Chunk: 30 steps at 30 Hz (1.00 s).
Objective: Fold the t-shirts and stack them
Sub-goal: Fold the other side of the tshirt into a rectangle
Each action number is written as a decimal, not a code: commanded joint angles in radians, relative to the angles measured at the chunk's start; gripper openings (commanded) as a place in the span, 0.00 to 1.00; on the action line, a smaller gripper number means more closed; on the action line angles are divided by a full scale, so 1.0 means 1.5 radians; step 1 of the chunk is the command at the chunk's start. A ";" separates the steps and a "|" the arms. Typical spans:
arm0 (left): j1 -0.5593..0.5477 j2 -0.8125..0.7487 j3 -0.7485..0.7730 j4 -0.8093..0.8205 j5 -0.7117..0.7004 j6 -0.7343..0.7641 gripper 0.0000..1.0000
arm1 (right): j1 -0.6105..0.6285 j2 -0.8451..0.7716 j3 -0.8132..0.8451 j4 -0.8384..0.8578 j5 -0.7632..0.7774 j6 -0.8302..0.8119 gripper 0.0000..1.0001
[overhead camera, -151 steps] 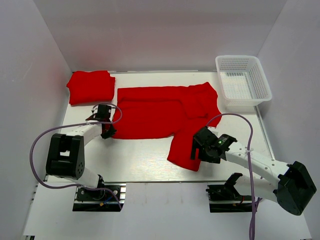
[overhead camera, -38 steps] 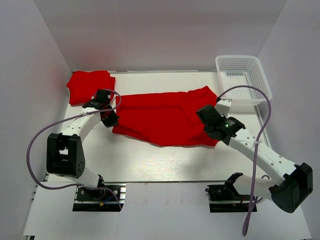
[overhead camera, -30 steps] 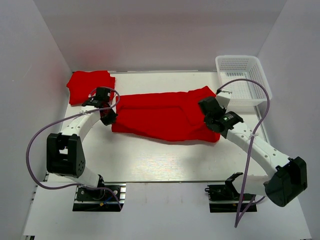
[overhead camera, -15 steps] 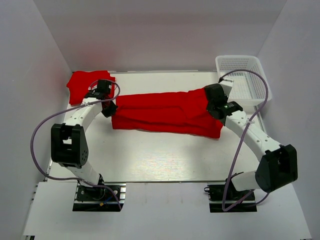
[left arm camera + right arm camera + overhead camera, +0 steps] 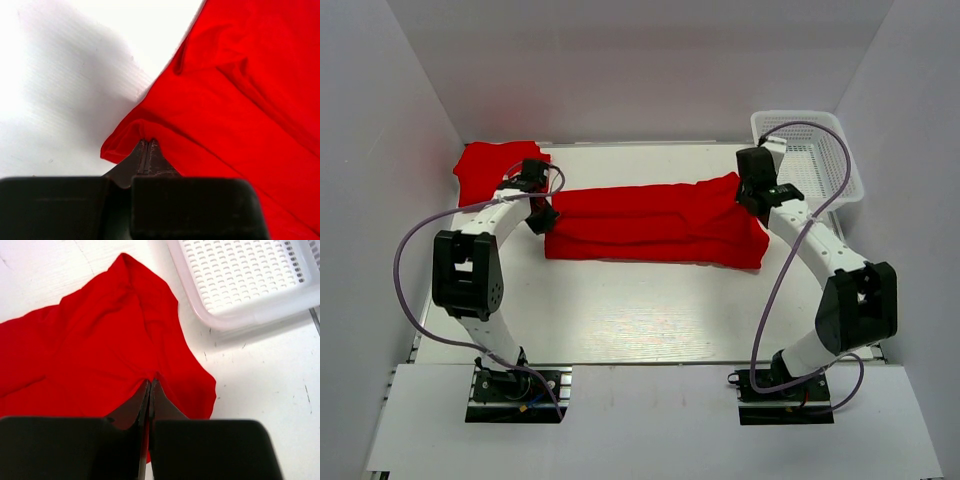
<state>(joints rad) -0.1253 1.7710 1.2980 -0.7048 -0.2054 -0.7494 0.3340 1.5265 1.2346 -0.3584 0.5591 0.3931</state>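
One red t-shirt [image 5: 650, 225] lies across the middle of the table as a long doubled band. My left gripper [image 5: 541, 211] sits at the band's left end, shut on a pinch of cloth; in the left wrist view the closed tips [image 5: 148, 143] bite the shirt's folded edge [image 5: 240, 100]. At the right end my right gripper [image 5: 753, 200] is likewise shut on the shirt, its tips [image 5: 150, 381] buried in red cloth [image 5: 90, 350]. A second red t-shirt [image 5: 490, 168] lies folded at the back left corner, partly behind the left arm.
A white mesh basket [image 5: 815, 160] stands at the back right, just beyond the right gripper and close to the shirt's corner [image 5: 250, 285]. White walls close in the table [image 5: 620, 315] at the back and both sides. Purple cables loop off both arms.
Both arms swung toward the back, carrying the shirt's near edge with them. The spread shirt with its hanging lower part is now folded over into a narrow band.
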 commanded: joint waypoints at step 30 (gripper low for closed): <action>0.005 0.156 0.147 0.042 -0.060 0.038 0.00 | -0.086 0.222 0.188 0.075 -0.123 -0.099 0.00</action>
<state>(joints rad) -0.1253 2.0083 1.4803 -0.6437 -0.2604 -0.7006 0.2176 1.8458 1.4605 -0.2840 0.3962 0.2783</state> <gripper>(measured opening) 0.008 0.009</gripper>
